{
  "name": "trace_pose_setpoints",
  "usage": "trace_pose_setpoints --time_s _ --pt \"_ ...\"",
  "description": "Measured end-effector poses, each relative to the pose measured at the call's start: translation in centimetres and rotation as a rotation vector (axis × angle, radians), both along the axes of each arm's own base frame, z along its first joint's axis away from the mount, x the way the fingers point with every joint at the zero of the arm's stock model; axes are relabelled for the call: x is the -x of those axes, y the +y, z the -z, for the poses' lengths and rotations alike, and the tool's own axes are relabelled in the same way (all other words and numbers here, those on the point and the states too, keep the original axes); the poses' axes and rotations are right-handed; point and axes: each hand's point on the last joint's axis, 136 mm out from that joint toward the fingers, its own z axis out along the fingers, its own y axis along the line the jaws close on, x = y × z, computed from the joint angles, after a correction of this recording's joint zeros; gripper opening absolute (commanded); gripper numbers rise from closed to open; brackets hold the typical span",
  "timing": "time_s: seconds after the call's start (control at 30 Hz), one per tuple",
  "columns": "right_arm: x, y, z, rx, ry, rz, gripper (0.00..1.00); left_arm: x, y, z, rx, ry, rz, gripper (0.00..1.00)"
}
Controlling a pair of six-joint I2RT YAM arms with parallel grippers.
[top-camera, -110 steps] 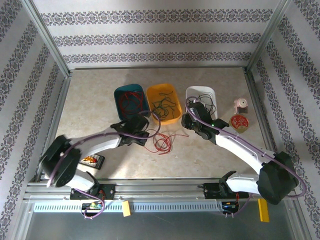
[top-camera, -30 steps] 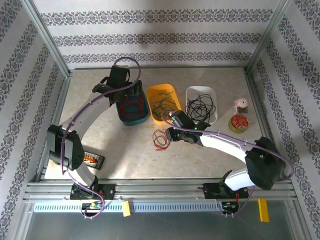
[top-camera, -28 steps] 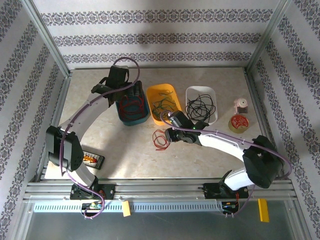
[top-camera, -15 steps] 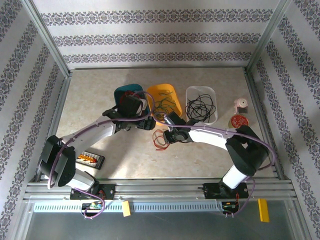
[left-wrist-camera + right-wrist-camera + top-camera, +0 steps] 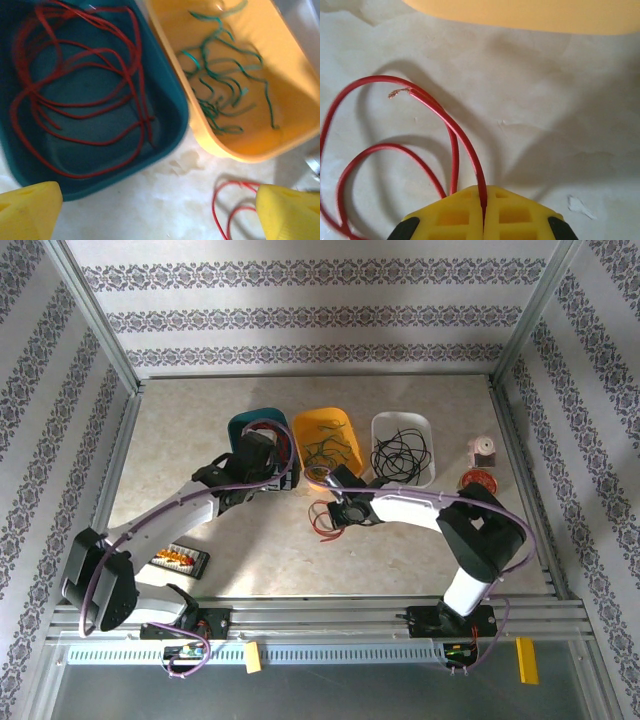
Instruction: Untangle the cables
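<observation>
Red cable (image 5: 450, 122) on table (image 5: 545, 100), just beside orange bin (image 5: 520, 15), is clamped in right gripper (image 5: 484, 200). Left gripper (image 5: 157, 212) is held wide apart, empty, near teal bin (image 5: 172, 115). Cable is judged light, limp, springy; best gripped near frayed end.

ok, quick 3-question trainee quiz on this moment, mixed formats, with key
1. True or false: the right tool is shut on a red cable lying on the table.
2. Which tray holds the green cables? A teal, B orange, C white.
3. Fill in: the left tool has its jaws ___.

Key:
1. True.
2. B, the orange tray.
3. Open.
</observation>
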Motion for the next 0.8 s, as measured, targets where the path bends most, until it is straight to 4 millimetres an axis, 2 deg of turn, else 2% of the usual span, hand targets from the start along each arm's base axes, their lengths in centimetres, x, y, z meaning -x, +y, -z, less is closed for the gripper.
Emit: trace_pose_setpoints --time_s 0.07,0.2,0.33,0.47,0.6,0.7,0.8 --pt "0.1 -0.4 -1.7 -0.024 -0.044 0.008 0.00 -0.2 1.4 -1.0 -0.009 -0.043 -0.079 0.99" --pt "-0.3 -0.7 -8.1 -0.136 -0.195 0.023 0.01 0.0 4.3 -2.9 -0.015 -0.124 -0.232 1.00" --pt "-0.6 -0.3 -13.5 -0.239 -0.308 0.022 0.03 0.7 6.8 -3.2 -0.004 -0.160 -0.347 1.00" --pt "-2.4 1.3 -18.7 -0.307 -0.400 0.004 0.03 1.4 8.9 -2.8 0.008 -0.165 -0.434 1.00" --pt "-5.4 4.4 -24.3 -0.377 -0.490 -0.022 0.04 2.3 10.4 -2.4 0.022 -0.166 -0.499 1.00" --pt "-7.6 7.1 -26.2 -0.413 -0.511 -0.051 0.05 3.0 11.3 -2.5 0.027 -0.172 -0.529 1.00" --pt "-10.2 10.1 -25.8 -0.434 -0.487 -0.074 0.07 3.5 12.1 -2.9 0.037 -0.186 -0.554 1.00"
